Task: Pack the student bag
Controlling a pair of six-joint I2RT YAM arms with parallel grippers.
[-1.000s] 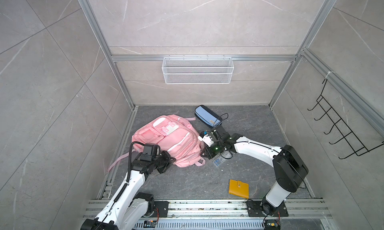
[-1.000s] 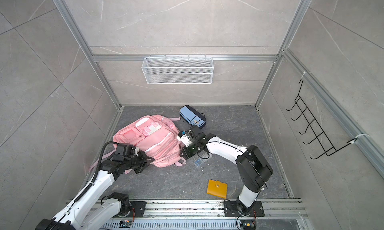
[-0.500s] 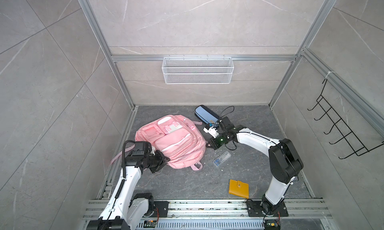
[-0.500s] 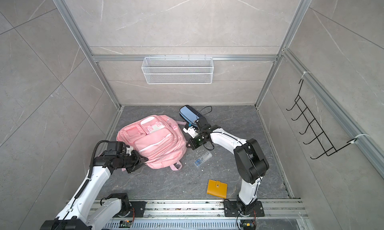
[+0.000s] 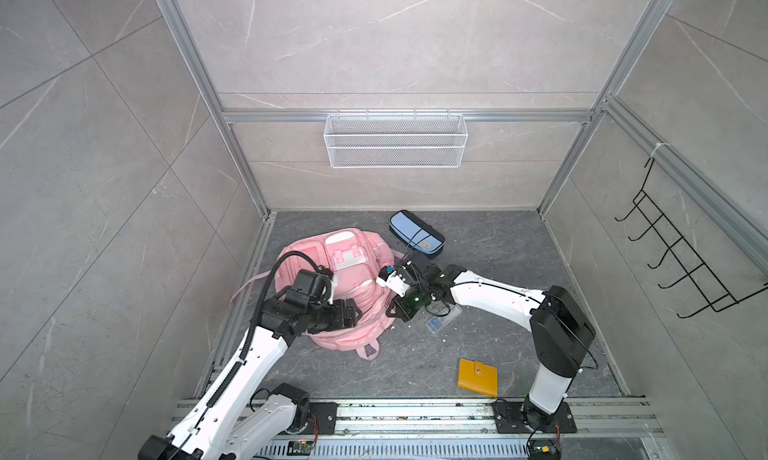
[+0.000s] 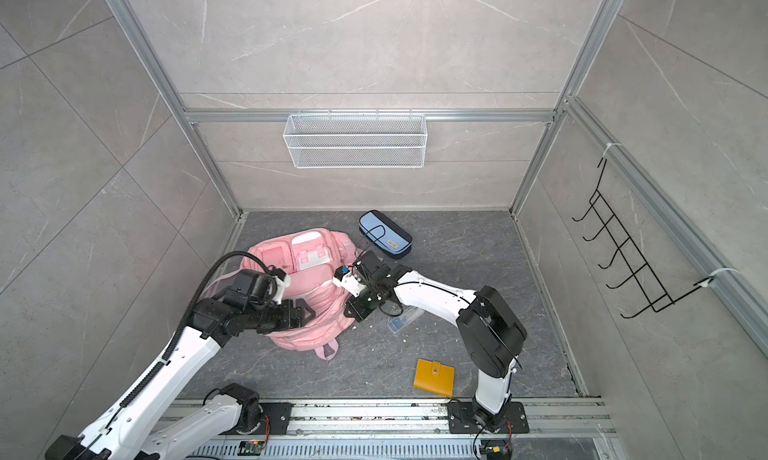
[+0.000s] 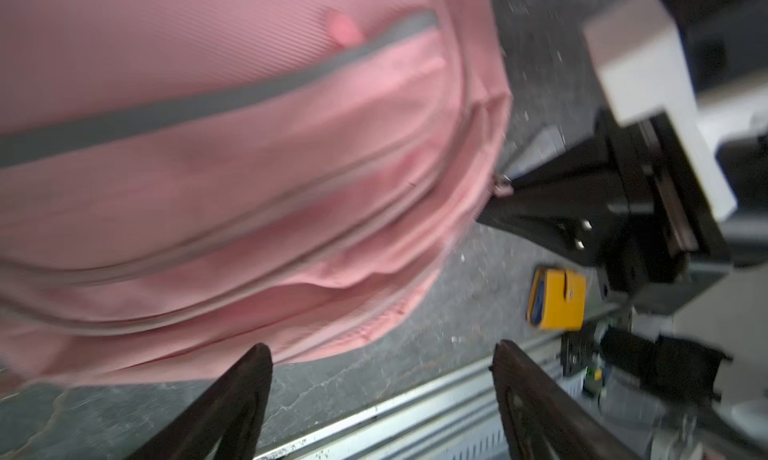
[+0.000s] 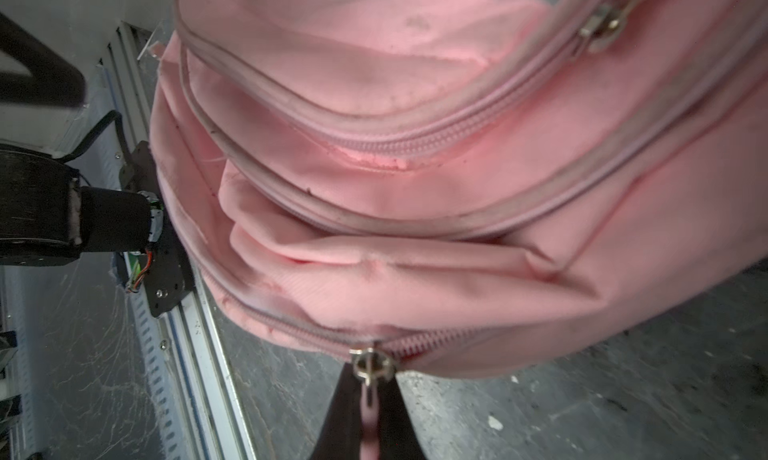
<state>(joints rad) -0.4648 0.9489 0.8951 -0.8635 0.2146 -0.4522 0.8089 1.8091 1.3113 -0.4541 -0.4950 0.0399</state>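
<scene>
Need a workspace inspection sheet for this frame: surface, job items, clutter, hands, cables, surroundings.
Surface: dark grey floor, white crumbs scattered near the middle.
Job's things: pink student bag lying front up.
Clutter: blue pencil case, clear plastic box, yellow wallet, all outside the bag.
Hands: left hand open by the bag, empty; right hand shut on a zip pull.
Cables: black conduit loops over the bag; thin wire loops up from the right wrist.
Surroundings: white wire basket on back wall, black hook rack on right wall.
</scene>
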